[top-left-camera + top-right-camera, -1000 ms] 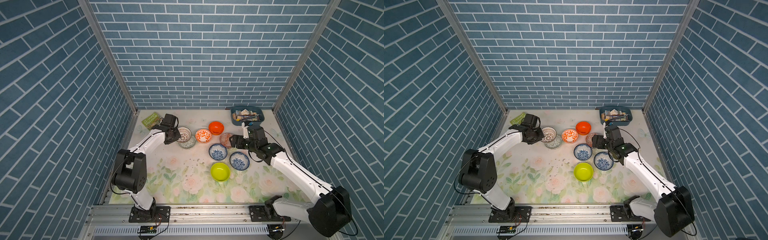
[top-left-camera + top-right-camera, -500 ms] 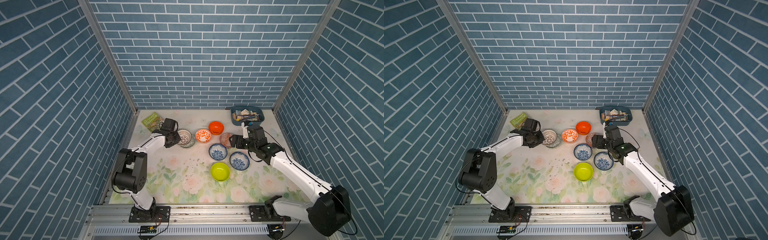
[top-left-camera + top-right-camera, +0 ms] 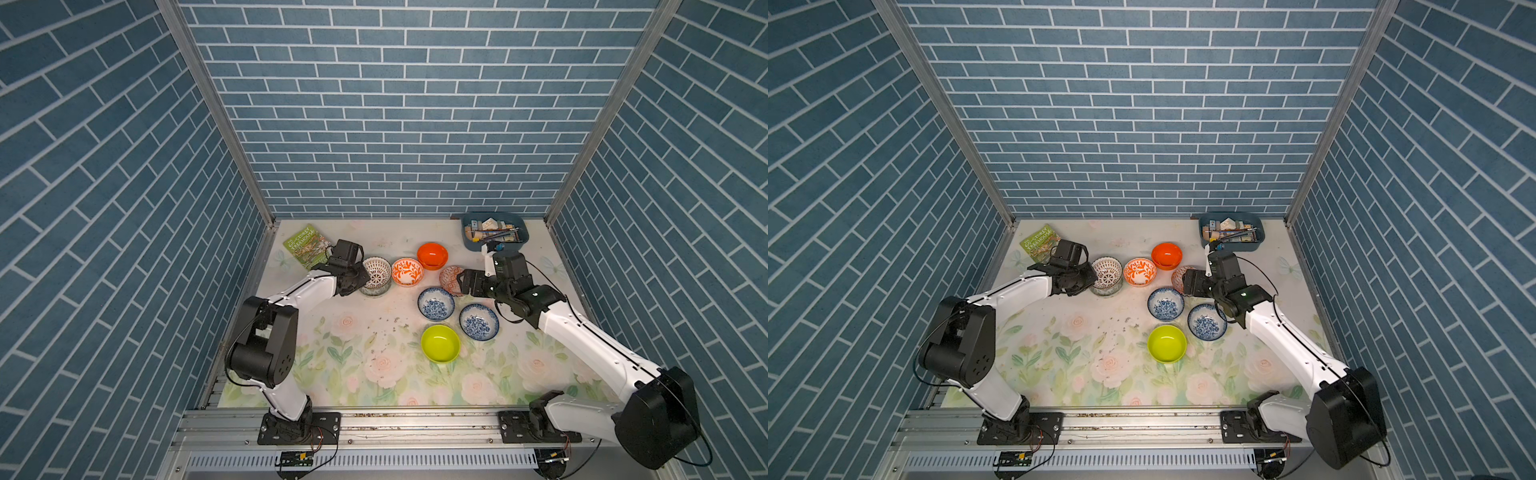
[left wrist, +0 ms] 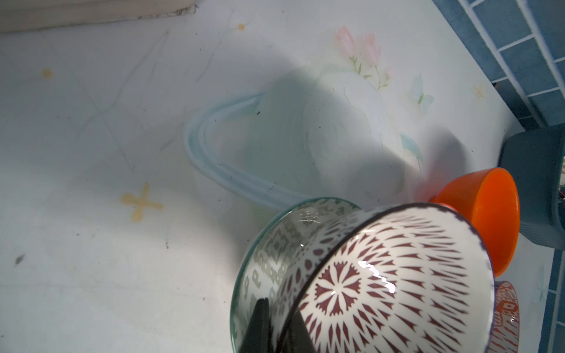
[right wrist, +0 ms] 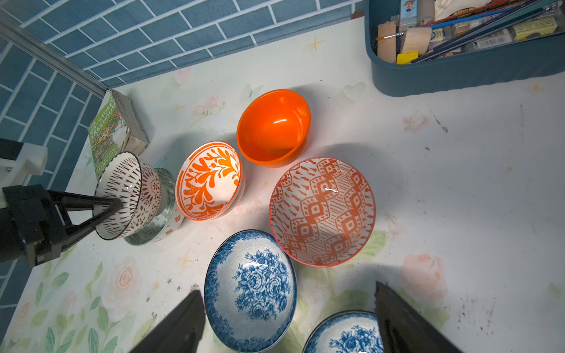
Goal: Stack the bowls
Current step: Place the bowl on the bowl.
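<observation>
A green book (image 3: 306, 245) lies at the far left of the surface (image 3: 353, 332), by the wall. Just beside it, the left end effector (image 4: 278, 318) is clamped on the rim of the lattice bowl (image 3: 377, 271). That bowl is tilted, with its lower part inside the grey-green bowl (image 4: 266, 250), which stands upright on the surface. Next along stands the leaf-patterned orange bowl (image 3: 407, 272). The plain orange bowl (image 3: 432, 255) is behind it, towards the back wall. The diamond-patterned orange bowl (image 5: 322, 211) follows, partly hidden in both top views. In front of it sit a blue floral bowl (image 5: 249, 290) and a second blue floral bowl (image 3: 478, 321). The lime bowl (image 3: 440, 344) is nearest the front, and all of these stand singly. The right end effector (image 3: 466, 284) hovers over the diamond-patterned bowl's edge, its jaws wide apart and empty. A blue-grey tray (image 5: 458, 71) of small items fills the far right corner.
</observation>
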You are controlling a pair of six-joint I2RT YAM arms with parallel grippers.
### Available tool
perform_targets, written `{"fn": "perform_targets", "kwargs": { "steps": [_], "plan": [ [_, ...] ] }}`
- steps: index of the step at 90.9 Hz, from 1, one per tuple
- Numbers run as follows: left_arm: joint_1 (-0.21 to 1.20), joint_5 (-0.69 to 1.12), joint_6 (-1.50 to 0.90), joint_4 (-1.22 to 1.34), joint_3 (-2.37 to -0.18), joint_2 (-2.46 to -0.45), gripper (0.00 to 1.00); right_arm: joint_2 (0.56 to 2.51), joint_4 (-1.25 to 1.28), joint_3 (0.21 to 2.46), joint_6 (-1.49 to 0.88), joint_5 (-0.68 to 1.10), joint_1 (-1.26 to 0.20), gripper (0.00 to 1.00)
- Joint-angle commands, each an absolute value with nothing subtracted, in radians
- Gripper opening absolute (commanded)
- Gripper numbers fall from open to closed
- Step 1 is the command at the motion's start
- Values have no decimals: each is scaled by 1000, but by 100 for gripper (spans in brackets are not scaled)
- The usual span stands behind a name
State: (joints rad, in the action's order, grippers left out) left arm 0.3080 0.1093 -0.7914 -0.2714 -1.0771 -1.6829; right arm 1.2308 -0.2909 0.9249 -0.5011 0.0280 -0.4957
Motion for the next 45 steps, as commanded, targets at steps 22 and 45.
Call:
{"fn": "perform_targets", "kwargs": {
  "steps": [22, 45],
  "plan": [
    [334, 67, -817, -236, -1078, -1670, 0, 1223, -279, 935, -514, 29, -500, 89],
    [338, 27, -830, -270, -1087, -1676, 0, 1217, -279, 928, -514, 28, -500, 89]
  ]
}}
